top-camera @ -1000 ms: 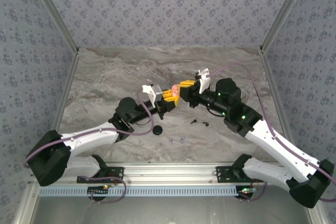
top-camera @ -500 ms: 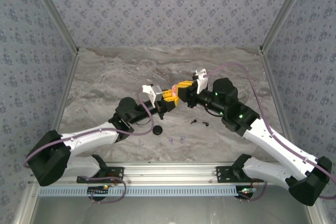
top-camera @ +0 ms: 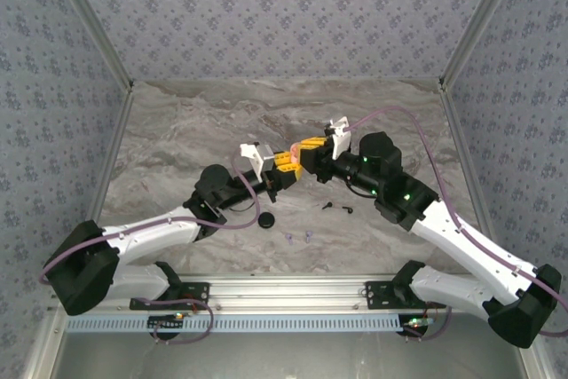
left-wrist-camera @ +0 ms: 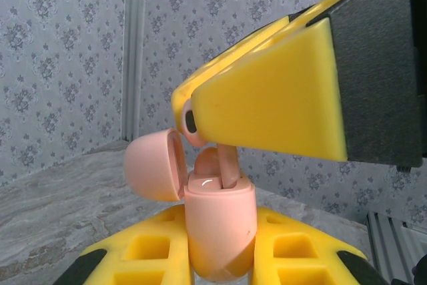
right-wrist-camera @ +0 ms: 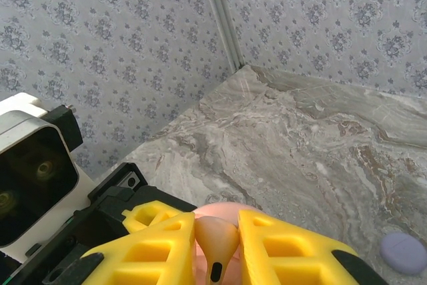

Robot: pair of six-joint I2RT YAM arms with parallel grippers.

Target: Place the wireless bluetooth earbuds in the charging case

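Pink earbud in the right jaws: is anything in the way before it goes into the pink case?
Nothing visible is in the way. The pink case has its lid flipped open to one side, and the earbud, pinched in the right gripper, hangs right over the opening.

Closed in on three sides by grey-blue wallpaper, over a marbled table.

Was papered alike on the back wall (top-camera: 284,15), the left wall (top-camera: 44,113) and the right wall (top-camera: 524,86), with a small floral motif repeated in darker blue. Was framed at the two far corners by bare aluminium posts (top-camera: 98,28), leaning outward toward the top in the overhead view. Had a table surface (top-camera: 195,122) veined in grey, beige and white, running up to all three walls. Was edged along the near side by an aluminium rail (top-camera: 284,288), with a slotted grey strip (top-camera: 266,321) just in front of it and plain sheet metal (top-camera: 284,354) below. Was lit softly and evenly, with faint shadows.
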